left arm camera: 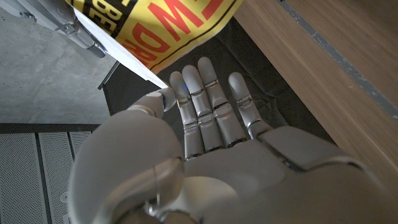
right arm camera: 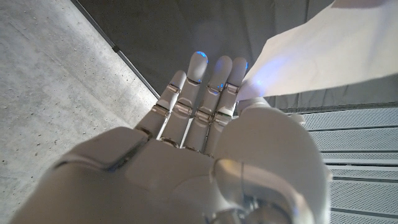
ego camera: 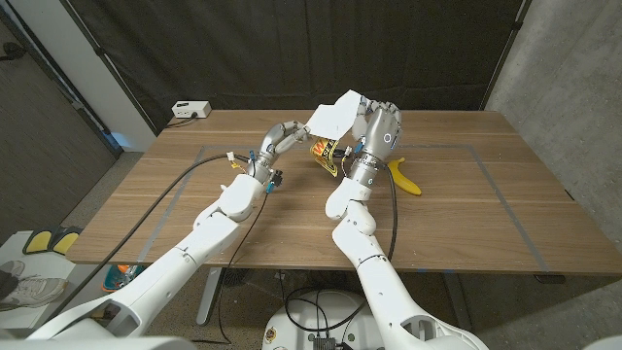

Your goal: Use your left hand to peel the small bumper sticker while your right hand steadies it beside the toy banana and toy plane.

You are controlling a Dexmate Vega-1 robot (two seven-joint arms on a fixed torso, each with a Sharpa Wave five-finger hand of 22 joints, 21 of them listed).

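Observation:
Above the middle of the table, both hands hold the bumper sticker up. Its yellow face with black and red lettering hangs low between them and shows close up in the left wrist view. The white backing sheet stands up above it. My left hand pinches a corner of the sticker between thumb and finger, the other fingers straight. My right hand pinches the white backing with its thumb. The yellow toy banana lies on the table just right of my right wrist.
A small white box with a cable sits at the table's back left corner. Grey tape lines mark a rectangle on the wooden top. Black cables run along my left arm. A dark curtain hangs behind the table.

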